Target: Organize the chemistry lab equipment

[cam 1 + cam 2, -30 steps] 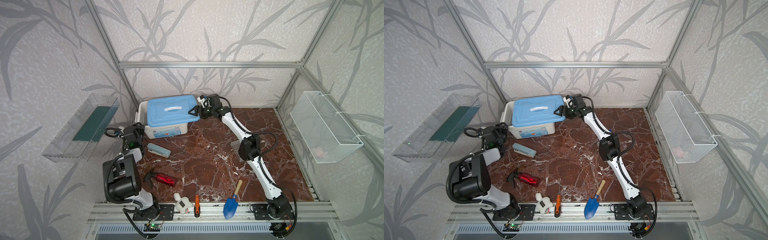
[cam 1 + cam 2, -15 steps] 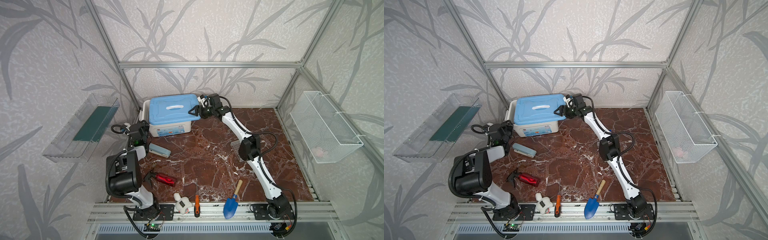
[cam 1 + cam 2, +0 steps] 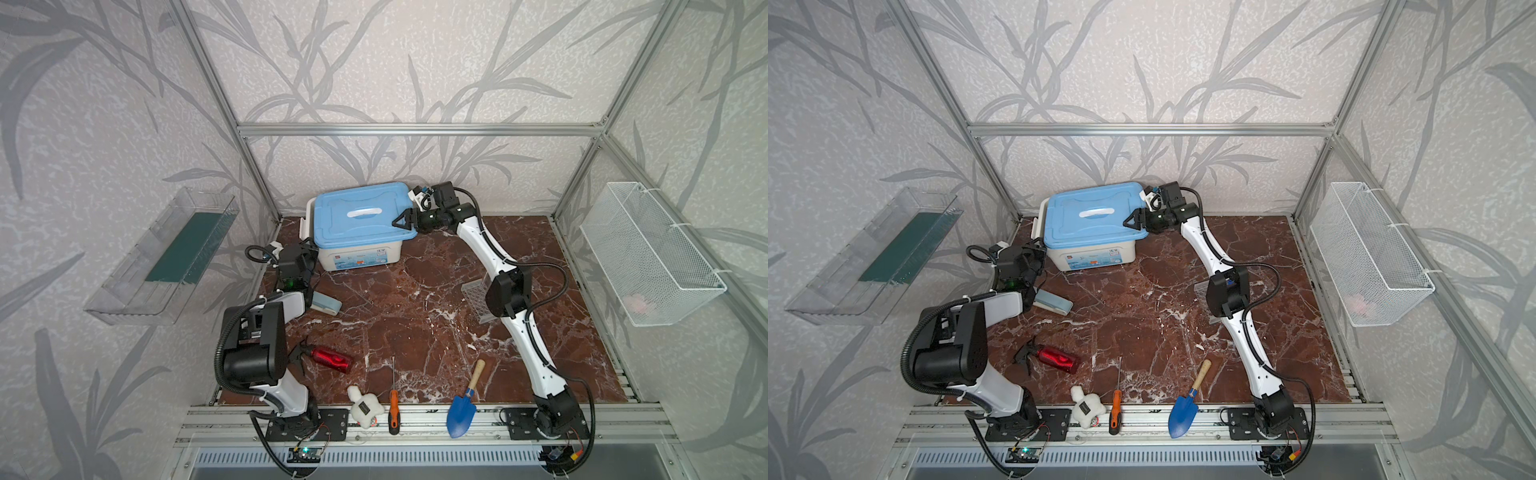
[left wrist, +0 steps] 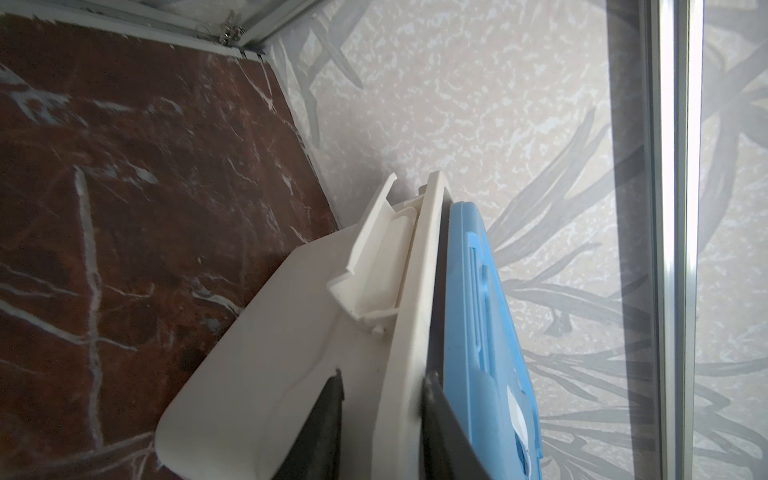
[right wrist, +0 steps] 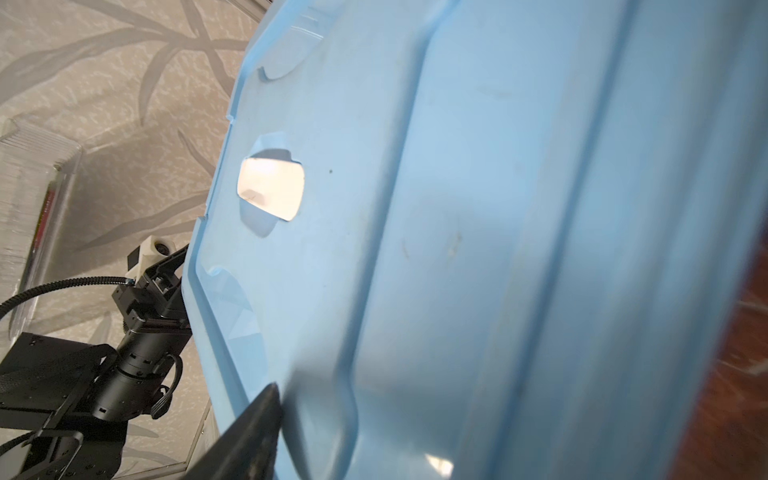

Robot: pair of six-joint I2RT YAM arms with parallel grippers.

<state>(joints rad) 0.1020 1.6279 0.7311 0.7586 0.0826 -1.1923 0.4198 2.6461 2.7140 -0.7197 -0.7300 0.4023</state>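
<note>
Moved: left gripper point(image 4: 382, 415), now clamping rim of blue-lidded white plastic tub point(image 3: 361, 259).
Unclear: right gripper point(image 3: 405, 220) hold at lid edge.

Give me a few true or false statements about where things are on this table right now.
1. The blue lid sits on the white storage box. True.
2. The red spray bottle stands upright. False: it lies on its side.
3. The right hand is at the blue lid's edge. True.
4. The clear grid rack is on top of the blue lid. False: it is on the table.
5. The left hand straddles the storage box's rim. True.
</note>
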